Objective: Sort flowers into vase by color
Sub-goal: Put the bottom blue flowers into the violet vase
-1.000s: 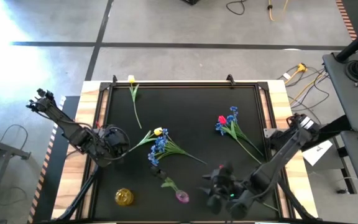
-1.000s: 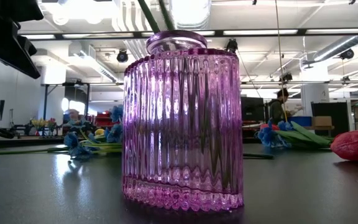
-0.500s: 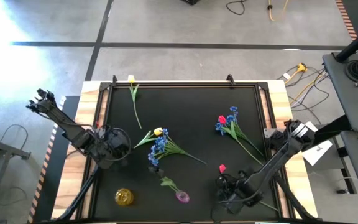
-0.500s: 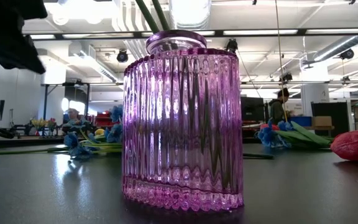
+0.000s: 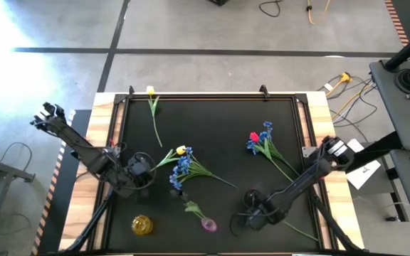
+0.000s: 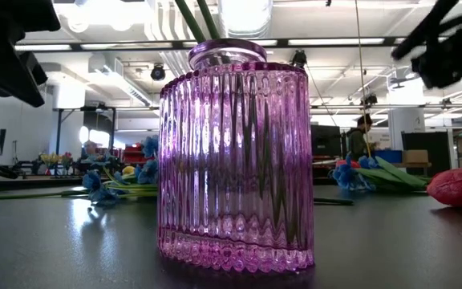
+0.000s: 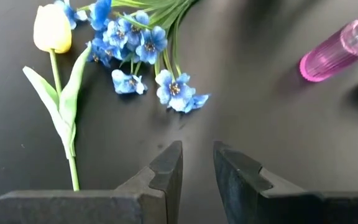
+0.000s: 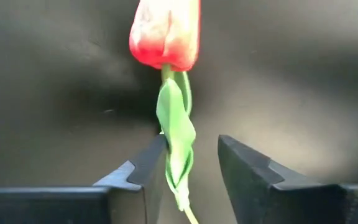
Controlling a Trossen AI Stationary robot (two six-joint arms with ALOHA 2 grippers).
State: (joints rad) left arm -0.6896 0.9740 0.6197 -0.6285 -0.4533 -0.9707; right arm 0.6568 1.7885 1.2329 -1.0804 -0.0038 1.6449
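The counter [image 5: 212,121] is a black mat framed in pale wood, with an open workshop hall beyond it. The ribbed pink vase [image 6: 233,160] stands by my right arm, green stems already in its neck. My right jaws [image 8: 191,163] are apart, straddling a red tulip [image 8: 165,32] lying flat, placed to close on its stem. My left jaws [image 7: 197,163], narrowly apart and empty, point at the blue spray [image 7: 138,46] and yellow tulip [image 7: 52,28] just ahead.

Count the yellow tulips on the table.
2. One yellow tulip lies alone at the far edge of the table; the other lies against the blue spray near the middle, ahead of the left claw. The sprays might hide more.
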